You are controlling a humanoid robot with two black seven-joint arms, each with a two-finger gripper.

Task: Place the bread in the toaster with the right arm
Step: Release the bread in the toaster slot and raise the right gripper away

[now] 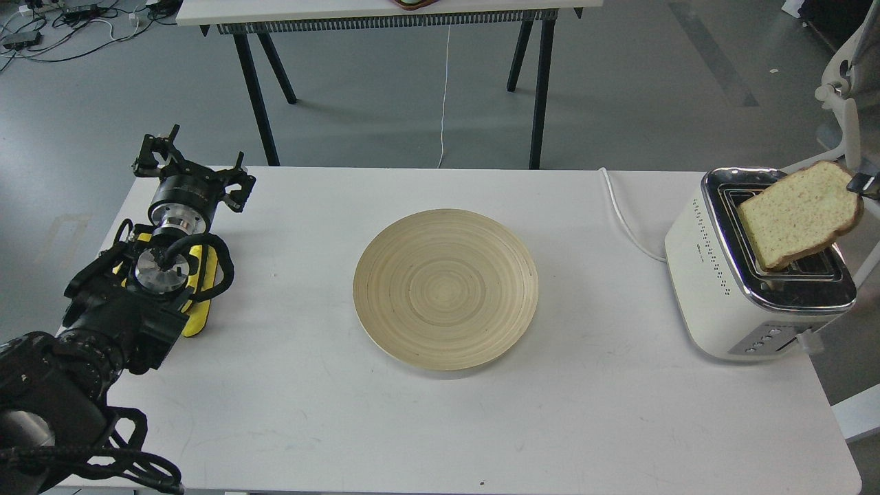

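The slice of bread [797,214] hangs tilted over the cream-white toaster [715,289] at the table's right end, its lower corner at the toaster's slots. Only a black fingertip of my right gripper [865,183] shows at the right edge of the head view, pinching the bread's upper right corner; the rest of the right arm is out of view. My left gripper [191,168] lies at the table's far left, fingers spread and empty, far from the toaster.
A round wooden plate [385,247] with nothing on it sits mid-table. The toaster's white cord [622,213] runs back over the table's far edge. A second table's black legs [541,82] stand behind. A white chair [842,82] stands at the right.
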